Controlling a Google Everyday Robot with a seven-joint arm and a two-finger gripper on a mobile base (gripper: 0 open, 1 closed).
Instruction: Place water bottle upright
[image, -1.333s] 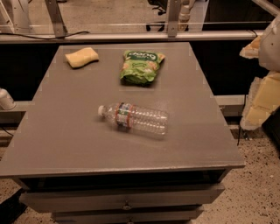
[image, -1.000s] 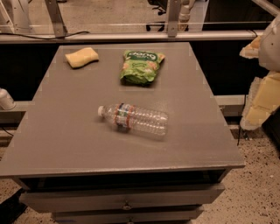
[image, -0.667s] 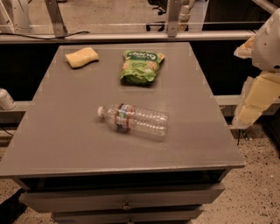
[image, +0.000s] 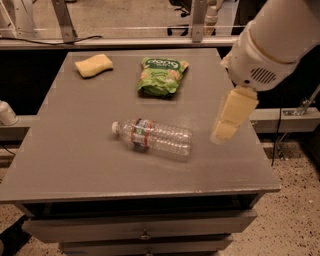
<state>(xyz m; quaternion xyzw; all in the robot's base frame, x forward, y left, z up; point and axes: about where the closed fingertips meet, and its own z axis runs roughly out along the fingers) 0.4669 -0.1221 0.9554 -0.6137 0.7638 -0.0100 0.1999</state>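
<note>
The water bottle (image: 155, 137) lies on its side near the middle of the grey table (image: 70, 155). It is clear and ribbed, and its white cap points left. A red, white and green label band sits near the neck. My gripper (image: 225, 131) hangs from the white arm (image: 272, 42) at the upper right. It is over the table's right side, to the right of the bottle's base and apart from it. It holds nothing.
A green snack bag (image: 161, 75) lies at the back middle of the table. A yellow sponge (image: 93, 65) lies at the back left. Drawers (image: 145, 227) sit under the front edge. A metal rail (image: 125, 42) runs behind the table. A white object (image: 6, 112) stands off the left side.
My arm and gripper have swung in from the right edge of the view to over the table's right side, nearer the bottle. The bottle, bag and sponge have not moved.
</note>
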